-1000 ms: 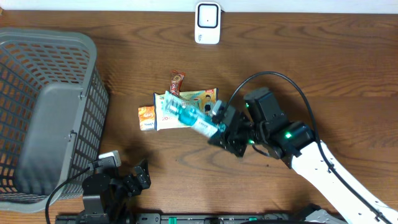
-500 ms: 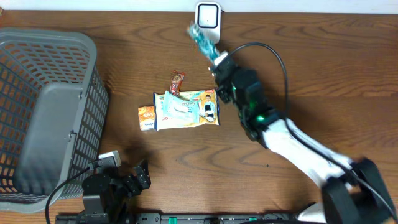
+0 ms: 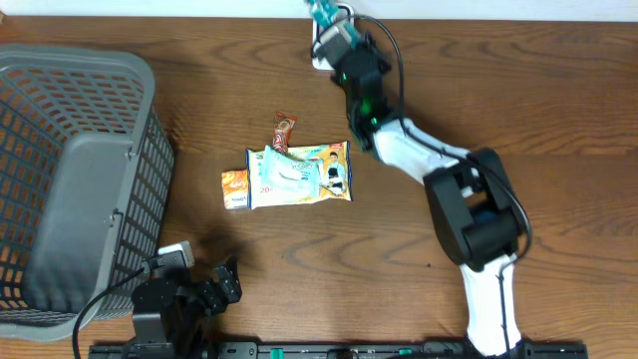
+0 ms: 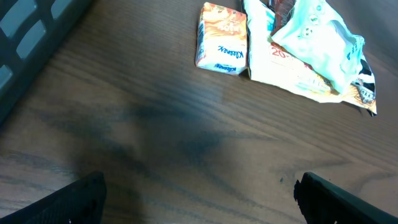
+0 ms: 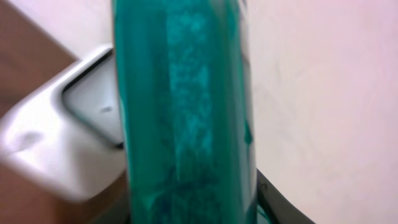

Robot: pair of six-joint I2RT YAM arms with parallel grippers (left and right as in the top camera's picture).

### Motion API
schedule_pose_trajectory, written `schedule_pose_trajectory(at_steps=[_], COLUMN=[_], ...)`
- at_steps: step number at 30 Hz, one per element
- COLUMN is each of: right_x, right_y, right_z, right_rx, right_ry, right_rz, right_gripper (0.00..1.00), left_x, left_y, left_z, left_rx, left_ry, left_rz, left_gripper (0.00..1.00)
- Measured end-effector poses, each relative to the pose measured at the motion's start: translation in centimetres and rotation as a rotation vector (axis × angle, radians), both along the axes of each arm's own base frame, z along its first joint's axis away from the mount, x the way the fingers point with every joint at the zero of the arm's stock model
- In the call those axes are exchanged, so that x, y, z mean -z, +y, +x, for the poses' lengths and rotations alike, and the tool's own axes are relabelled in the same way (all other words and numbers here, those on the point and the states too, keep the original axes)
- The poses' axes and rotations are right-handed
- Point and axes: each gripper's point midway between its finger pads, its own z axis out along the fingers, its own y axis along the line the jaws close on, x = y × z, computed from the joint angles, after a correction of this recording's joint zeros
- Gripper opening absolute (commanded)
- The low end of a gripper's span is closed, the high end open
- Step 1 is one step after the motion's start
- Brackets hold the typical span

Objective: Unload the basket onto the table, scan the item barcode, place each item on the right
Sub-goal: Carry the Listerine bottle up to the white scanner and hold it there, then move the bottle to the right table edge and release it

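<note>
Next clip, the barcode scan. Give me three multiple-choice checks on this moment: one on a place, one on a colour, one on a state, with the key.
1. Where is the teal item?
A. In the basket
B. Held by the right pincer at the white scanner
C. In the left pincer

2. What colour is the basket?
A. Grey
B. Red
C. Yellow

3. The left pincer is:
A. shut on a pack
B. open and empty
C. shut on nothing

Key:
1 B: the right wrist view shows the teal item gripped right in front of the scanner.
2 A: its mesh walls and rim are grey.
3 B: its jaws stand wide apart over bare wood.
</note>
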Motion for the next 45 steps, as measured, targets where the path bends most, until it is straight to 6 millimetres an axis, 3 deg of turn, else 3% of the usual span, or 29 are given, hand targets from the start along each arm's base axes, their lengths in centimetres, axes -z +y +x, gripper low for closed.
schedule_pose_trajectory(at_steps=[5,9,15,22,27,31,35,38,41,43,45], right_x=[-0.9,0.7,4.8,3.2,3.6,3.5,0.4,-3.3,-7.0,-7.7,-7.0], right_y=[-0.1,0.0,-0.3,-1.1,-1.9,-4.0,-9.4,-16.0,-24.6,-29.6,-34.4], right_z=[4.0,5.3,5.4,5.6,5.3,5.0,4.2,2.7,0.5,-1.1,-3.0], right_rx=[0.032,0.028,0.019,0.071,0.092,0.117,0.193,0.299,0.469,0.573,0.679], right_ry=[-0.054,-0.043,0.022,-0.026,0.018,0.105,0.22,0.295,0.339,0.372,0.421], right_rz=[-0.139,-0.274,-0.45,-0.549,-0.605,-0.638,-0.599,-0.514,-0.395,-0.335,-0.276], right_gripper=[0.01,0.01,0.01,0.01,0.01,0.02,0.01,0.01,0.01,0.01,0.01], left_x=[0.0,0.0,0.0,0.0,0.0,0.0,0.0,0.0,0.0,0.0,0.0], left_y=[0.0,0.0,0.0,0.0,0.0,0.0,0.0,0.0,0.0,0.0,0.0], left_z=[0.0,0.0,0.0,0.0,0.0,0.0,0.0,0.0,0.0,0.0,0.0], left_rx=[0.0,0.0,0.0,0.0,0.0,0.0,0.0,0.0,0.0,0.0,0.0], left_ry=[0.0,0.0,0.0,0.0,0.0,0.0,0.0,0.0,0.0,0.0,0.0], left_rz=[0.0,0.0,0.0,0.0,0.0,0.0,0.0,0.0,0.0,0.0,0.0], left_gripper=[0.98,0.98,0.98,0.98,0.98,0.98,0.98,0.98,0.98,0.98,0.98])
